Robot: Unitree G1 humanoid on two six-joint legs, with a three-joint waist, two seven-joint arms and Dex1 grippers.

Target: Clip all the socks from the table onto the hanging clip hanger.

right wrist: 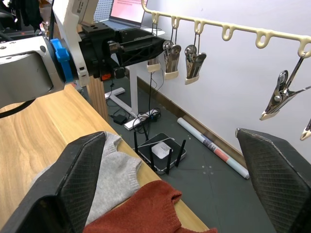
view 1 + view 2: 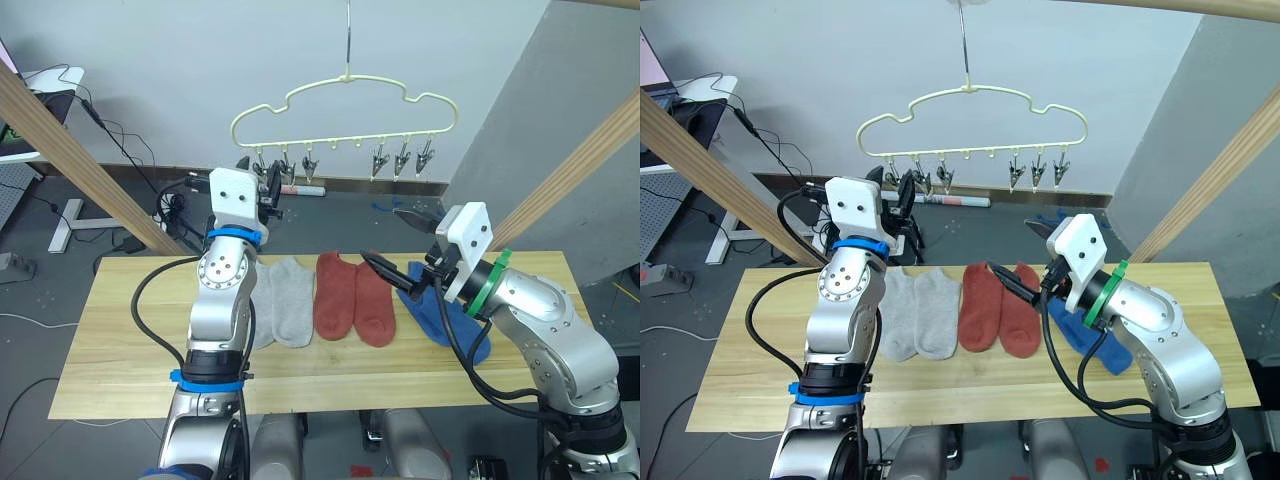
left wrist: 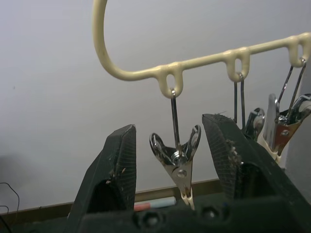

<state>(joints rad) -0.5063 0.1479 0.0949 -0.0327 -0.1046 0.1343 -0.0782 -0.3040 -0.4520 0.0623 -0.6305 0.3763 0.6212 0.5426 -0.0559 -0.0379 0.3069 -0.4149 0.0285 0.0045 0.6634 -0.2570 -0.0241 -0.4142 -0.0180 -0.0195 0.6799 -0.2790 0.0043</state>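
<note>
From the head camera, the table (image 2: 120, 340) carries socks laid side by side under the clip hanger (image 2: 345, 100): two grey socks (image 2: 285, 300), two rust red socks (image 2: 352, 298), and blue socks (image 2: 440, 318) whose number cannot be told, since the right arm lies over most of them. The left arm covers the near edge of one grey sock. The hanger's hook runs out of the picture at the top. Six metal clips can be counted on its row, three at each end, with bare loops between them; the three on the robot's left are partly masked by the left gripper (image 2: 268, 190), which is raised to that end of the hanger. The right gripper (image 2: 400, 248) hangs over the table between the red and blue socks, spread wide, gripping nothing.

In the left wrist view, the left gripper's fingers (image 3: 114, 170) stand apart on either side of the end clip (image 3: 179, 165), not touching it. Two further clips beside it are half hidden behind one finger.

In the right wrist view, the right gripper's fingers (image 1: 73, 179) are far apart and empty; a grey and a red sock show cut off at the picture edge, below the hanger's row.
</note>
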